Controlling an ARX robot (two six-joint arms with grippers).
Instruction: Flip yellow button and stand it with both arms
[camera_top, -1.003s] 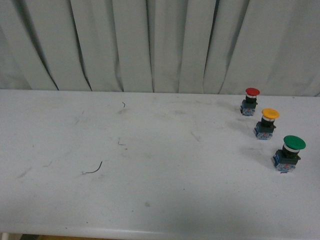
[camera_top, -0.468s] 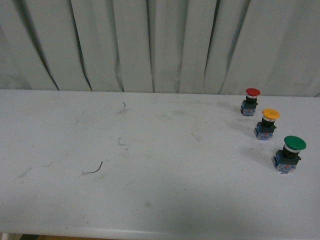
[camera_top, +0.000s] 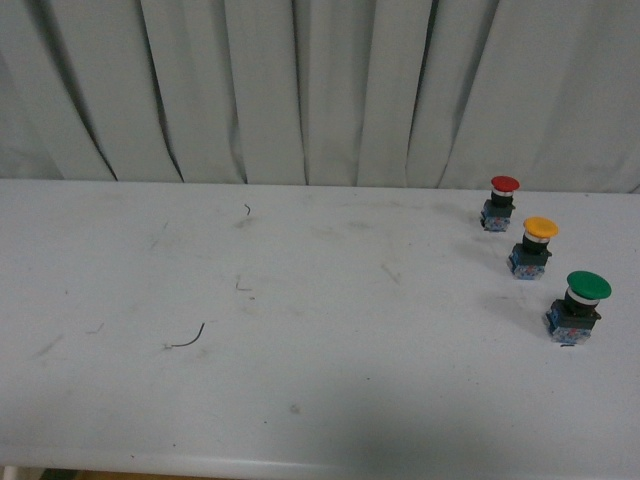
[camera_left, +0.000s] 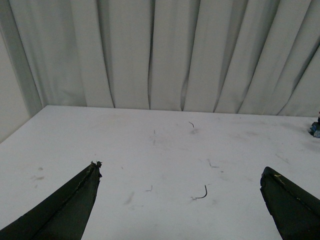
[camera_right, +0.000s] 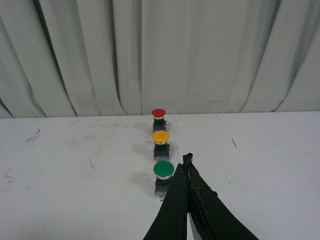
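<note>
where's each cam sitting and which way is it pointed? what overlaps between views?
Front: on the robot's body, facing the table and curtain; no arm shows.
Left wrist: low over the table, facing the curtain; left gripper jaws wide apart.
Right wrist: behind the green button, looking down the row to the yellow button and red button; right gripper jaws together.
Shared: front and right wrist both show all three buttons.
</note>
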